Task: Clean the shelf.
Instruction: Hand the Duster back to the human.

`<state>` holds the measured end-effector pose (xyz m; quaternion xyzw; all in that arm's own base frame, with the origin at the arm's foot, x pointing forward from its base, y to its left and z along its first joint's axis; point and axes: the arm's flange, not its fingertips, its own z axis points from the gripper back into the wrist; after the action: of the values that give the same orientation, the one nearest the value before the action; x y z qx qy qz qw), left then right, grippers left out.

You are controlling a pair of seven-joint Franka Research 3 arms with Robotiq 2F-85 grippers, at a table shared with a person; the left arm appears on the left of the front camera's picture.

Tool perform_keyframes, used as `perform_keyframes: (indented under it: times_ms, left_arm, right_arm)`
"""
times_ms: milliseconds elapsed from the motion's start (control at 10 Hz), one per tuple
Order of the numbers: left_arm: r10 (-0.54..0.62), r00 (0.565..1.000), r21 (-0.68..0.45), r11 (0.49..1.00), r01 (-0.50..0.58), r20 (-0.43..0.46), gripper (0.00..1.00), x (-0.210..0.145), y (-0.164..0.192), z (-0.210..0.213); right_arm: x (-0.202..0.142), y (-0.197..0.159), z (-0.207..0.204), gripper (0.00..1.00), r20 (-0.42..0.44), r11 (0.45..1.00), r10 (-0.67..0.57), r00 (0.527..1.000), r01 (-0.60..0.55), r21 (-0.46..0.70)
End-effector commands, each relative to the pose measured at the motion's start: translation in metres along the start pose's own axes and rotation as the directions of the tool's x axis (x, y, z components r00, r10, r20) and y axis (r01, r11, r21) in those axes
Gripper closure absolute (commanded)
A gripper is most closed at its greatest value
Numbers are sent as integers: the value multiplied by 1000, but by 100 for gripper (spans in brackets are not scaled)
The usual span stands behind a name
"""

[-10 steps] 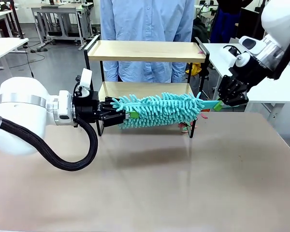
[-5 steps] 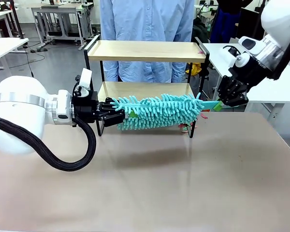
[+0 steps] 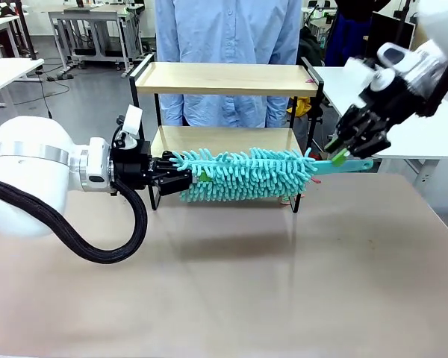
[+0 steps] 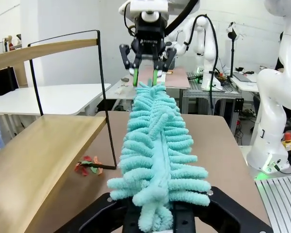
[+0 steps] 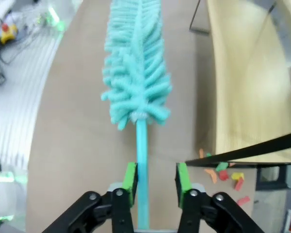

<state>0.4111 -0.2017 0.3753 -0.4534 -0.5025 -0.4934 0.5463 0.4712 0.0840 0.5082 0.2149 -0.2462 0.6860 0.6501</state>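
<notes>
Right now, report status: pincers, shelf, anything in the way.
Left pincer shut on duster head end. Right pincer open around duster handle. Shelf behind duster. Coloured scraps on table by shelf foot.

Right gripper [image 3: 342, 154] now sits higher than a second ago, blurred in the front view. Its jaws, earlier clamped on the duster handle [image 3: 347, 164], now stand apart; in the right wrist view the green pads [image 5: 131, 180] flank the handle, one just beside it, the other with a clear gap. More of the handle's teal end shows past the gripper in the front view. The duster [image 3: 246, 174] head sits slightly lower at its right end.
</notes>
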Motion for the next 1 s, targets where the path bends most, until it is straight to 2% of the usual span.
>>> perform_keyframes:
  times_ms: [0, 100, 300, 500, 700, 800, 900]
  left_arm:
    - [-21, 1000, 8, 1000, 20, 15, 100, 0, -1, -1]
    - [-21, 1000, 8, 1000, 20, 15, 100, 0, -1, -1]
    - [-21, 1000, 8, 1000, 20, 15, 100, 0, -1, -1]
    - [-21, 1000, 8, 1000, 20, 15, 100, 0, -1, -1]
    - [-21, 1000, 8, 1000, 20, 15, 100, 0, -1, -1]
    - [-21, 1000, 8, 1000, 20, 15, 100, 0, -1, -1]
    - [2, 1000, -2, 1000, -2, -1, 83, -2, -1, -1]
  right_arm:
    - [-4, 4, 43, 14, 201, 998, -58, 978, 62, -12]
    - [-13, 7, 69, 0, 330, 991, -99, 939, 122, -51]
    - [-45, 18, 112, 0, 524, 969, -134, 841, 222, -109]
    - [-81, 31, 136, 0, 645, 952, -153, 749, 286, -107]
    - [-98, 38, 145, 0, 676, 943, -151, 721, 311, -121]
    - [-94, 32, 141, 0, 684, 955, -116, 720, 270, -122]
    - [-100, 38, 154, 0, 654, 934, -195, 731, 342, -104]
